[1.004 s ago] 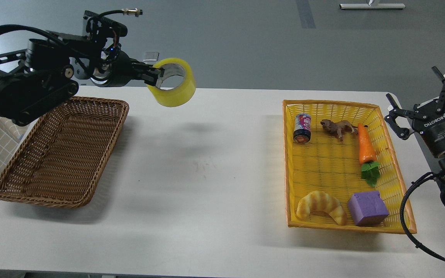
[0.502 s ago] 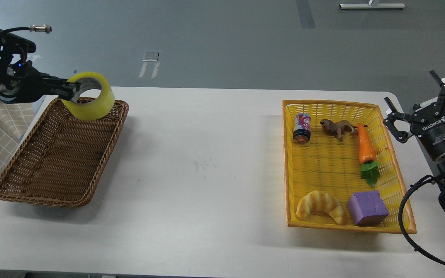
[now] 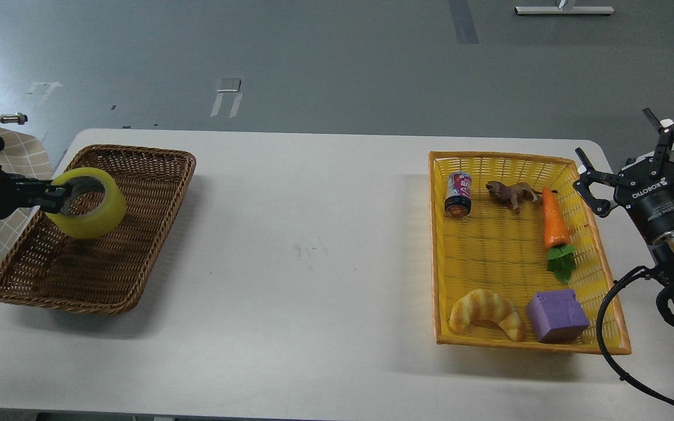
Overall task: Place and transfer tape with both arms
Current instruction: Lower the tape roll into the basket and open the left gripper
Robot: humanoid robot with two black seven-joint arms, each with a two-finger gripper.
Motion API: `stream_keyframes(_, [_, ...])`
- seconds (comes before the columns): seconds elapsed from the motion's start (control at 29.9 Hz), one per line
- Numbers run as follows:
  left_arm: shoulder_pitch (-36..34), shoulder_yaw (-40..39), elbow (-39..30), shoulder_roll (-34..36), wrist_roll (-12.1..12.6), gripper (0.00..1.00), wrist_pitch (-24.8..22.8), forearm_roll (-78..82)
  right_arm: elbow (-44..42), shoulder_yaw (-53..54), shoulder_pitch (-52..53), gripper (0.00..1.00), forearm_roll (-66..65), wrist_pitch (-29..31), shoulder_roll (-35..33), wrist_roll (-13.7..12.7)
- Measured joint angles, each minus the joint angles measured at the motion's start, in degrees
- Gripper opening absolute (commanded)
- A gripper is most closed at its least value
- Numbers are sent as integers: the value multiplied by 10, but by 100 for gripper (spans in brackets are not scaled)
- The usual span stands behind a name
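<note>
The tape (image 3: 90,206), a wide translucent yellow roll with a grey-white core, hangs over the left part of the brown wicker basket (image 3: 138,245). My left gripper (image 3: 61,196) comes in from the left edge and is shut on the roll's near wall, one finger inside the core. The roll looks held just above the basket floor; I cannot tell if it touches. My right gripper (image 3: 629,158) is open and empty, raised beside the right rim of the yellow basket (image 3: 439,245).
The yellow basket holds a small can (image 3: 457,195), a toy lion (image 3: 511,193), a carrot (image 3: 554,225), a croissant (image 3: 486,314) and a purple block (image 3: 556,316). The white table (image 3: 313,245) lies between the two baskets. A black cable (image 3: 612,327) loops near the right basket.
My left gripper has carried the tape left and down, from above the table's back edge to low over the brown basket. The right gripper has shifted slightly.
</note>
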Motion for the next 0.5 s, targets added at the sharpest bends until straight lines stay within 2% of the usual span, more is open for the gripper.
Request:
stream_keyframes(0.2, [32, 0, 11, -13, 1, 0, 25, -5, 0, 0, -6, 100, 0, 0, 0, 0])
stream_keyframes(0.5, [48, 1, 33, -29, 1, 0, 29, -14, 0, 0, -10, 100, 0, 0, 0, 0])
